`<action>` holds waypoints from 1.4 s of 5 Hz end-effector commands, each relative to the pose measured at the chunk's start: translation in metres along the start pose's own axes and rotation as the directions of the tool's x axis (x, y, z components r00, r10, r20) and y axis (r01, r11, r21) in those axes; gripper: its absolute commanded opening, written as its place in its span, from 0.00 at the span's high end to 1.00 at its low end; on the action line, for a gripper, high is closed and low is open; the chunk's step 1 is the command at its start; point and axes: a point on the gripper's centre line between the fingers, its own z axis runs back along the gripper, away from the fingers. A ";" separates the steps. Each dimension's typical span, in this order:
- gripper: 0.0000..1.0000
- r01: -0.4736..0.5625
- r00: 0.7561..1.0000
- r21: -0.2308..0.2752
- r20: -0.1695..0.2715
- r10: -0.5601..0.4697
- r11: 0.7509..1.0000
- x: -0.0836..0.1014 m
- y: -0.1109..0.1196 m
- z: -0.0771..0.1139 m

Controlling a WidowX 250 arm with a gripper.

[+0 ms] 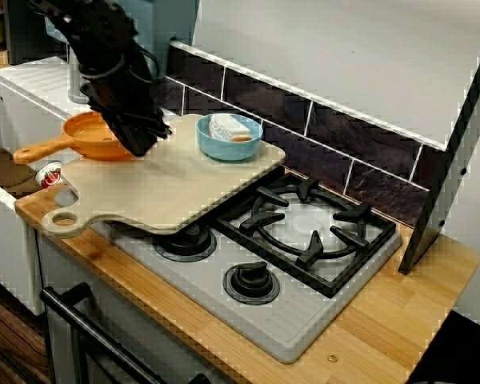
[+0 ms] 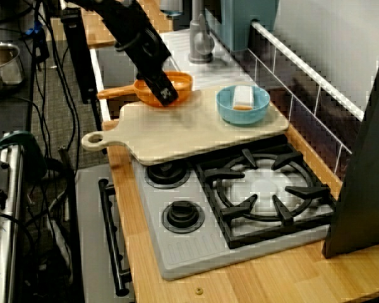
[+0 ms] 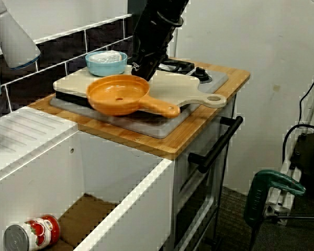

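My black gripper (image 1: 142, 142) sits at the near rim of an orange frying pan (image 1: 88, 134), and its fingers look shut on that rim. The pan hangs level at the sink-side end of a pale wooden cutting board (image 1: 160, 188), its handle pointing away from the stove. From the side, the gripper (image 2: 165, 95) covers the pan's (image 2: 177, 85) front edge. From the sink side, the pan (image 3: 115, 94) looks raised slightly above the board (image 3: 178, 86), with the gripper (image 3: 141, 67) behind it.
A blue bowl (image 1: 228, 146) holding a white item stands on the board's far corner. The board lies across the grey stove (image 1: 304, 312) beside a black burner grate (image 1: 304, 228). A red can (image 3: 31, 235) lies in the sink. A dark panel (image 1: 448, 160) leans at the right.
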 end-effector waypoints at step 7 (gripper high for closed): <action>0.00 -0.087 0.996 -0.033 0.016 0.088 0.996 0.043 0.024 0.017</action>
